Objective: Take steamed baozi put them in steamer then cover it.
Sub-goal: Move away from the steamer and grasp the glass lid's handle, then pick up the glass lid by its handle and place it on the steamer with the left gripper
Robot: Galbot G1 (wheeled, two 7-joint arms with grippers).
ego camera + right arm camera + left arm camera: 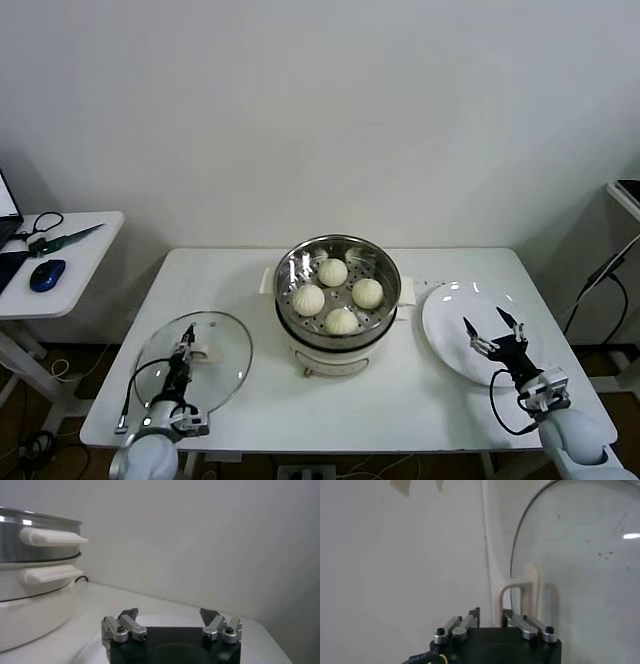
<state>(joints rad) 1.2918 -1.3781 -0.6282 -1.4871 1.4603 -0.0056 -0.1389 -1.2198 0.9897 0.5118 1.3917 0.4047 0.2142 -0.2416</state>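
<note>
Several cream-white baozi lie in the shiny steamer, which stands on its white base at the table's middle. The round glass lid lies flat on the table to the steamer's left. My left gripper is down on it, closing on the lid's white handle, with the grip bar of the handle between the fingertips of the left gripper. My right gripper hovers open and empty over the white plate to the steamer's right. The right wrist view shows the steamer off to one side of the right gripper.
A low side table at the far left carries a blue mouse and cables. Another stand with a cable is at the far right. Bare table top lies in front of the steamer.
</note>
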